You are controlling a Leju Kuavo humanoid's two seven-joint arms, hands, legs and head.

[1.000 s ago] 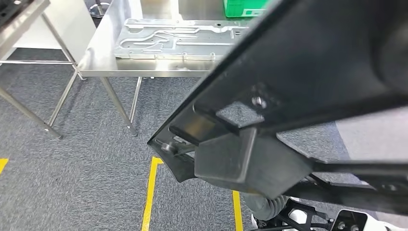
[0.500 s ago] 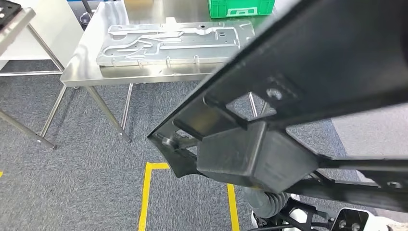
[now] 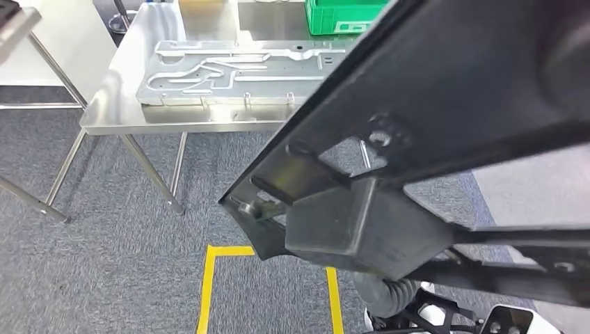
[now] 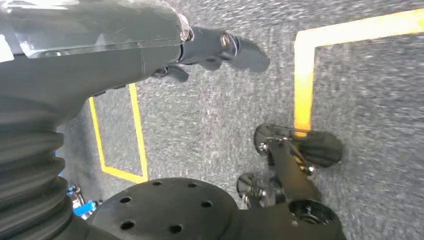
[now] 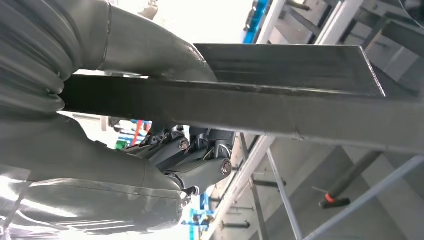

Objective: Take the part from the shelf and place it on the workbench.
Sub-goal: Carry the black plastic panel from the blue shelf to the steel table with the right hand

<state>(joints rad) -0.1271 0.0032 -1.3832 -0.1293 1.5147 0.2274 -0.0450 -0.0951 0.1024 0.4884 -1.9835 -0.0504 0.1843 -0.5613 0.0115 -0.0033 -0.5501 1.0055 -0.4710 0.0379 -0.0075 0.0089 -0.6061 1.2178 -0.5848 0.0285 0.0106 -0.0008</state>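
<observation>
Grey carpet (image 3: pixel 104 271) with yellow floor tape (image 3: pixel 206 292) lies before a steel workbench (image 3: pixel 111 118) that carries a flat machined plate (image 3: pixel 229 76) and a green crate (image 3: pixel 341 15). The dark frame part (image 3: pixel 431 139) is held off the floor, close to the head camera, across the workbench's near right edge. The right hand (image 5: pixel 190 160) is clamped around one of its bars. The left hand (image 4: pixel 220 47) hangs over the carpet, fingers extended, holding nothing. Compared with half a second ago, the whole view has shifted: the workbench sits slightly lower and further left in the picture. Open carpet lies between part and workbench.
</observation>
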